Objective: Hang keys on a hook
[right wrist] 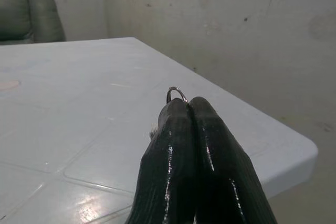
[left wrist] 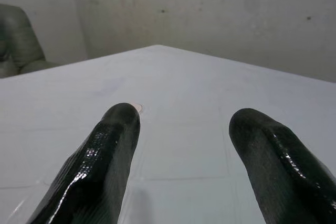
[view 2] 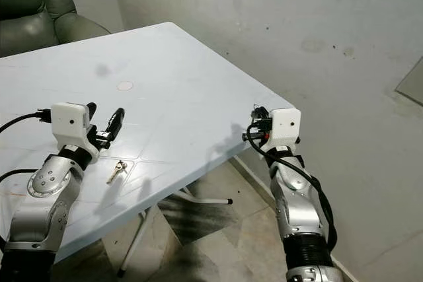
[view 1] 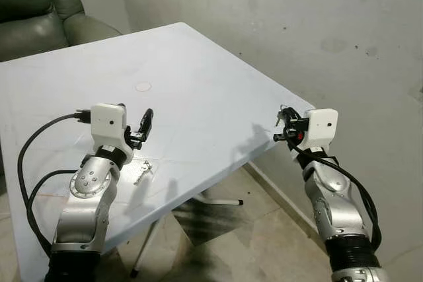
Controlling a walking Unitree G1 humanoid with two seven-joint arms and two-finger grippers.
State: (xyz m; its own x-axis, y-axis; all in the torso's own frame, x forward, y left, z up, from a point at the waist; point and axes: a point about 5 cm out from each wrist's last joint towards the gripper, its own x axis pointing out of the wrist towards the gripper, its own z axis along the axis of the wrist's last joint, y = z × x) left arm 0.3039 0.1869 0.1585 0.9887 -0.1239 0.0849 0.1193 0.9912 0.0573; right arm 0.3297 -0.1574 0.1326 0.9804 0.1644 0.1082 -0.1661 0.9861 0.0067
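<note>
Keys: one set's ring is pinched in my right gripper, fingers pressed together on it, held just off the table's right corner, near the wall. Ring pokes out above the fingertips; a key of that set hangs beside them. A second key lies flat on the table near its front edge, just beside my left gripper, which hovers above the tabletop with fingers spread, holding nothing. Step, as I judge it: carry phase, pick done. No hook visible yet. Next: locate the hook, likely on the wall, then line the ring up over its tip. Risk: ring twisting in the pinch.
</note>
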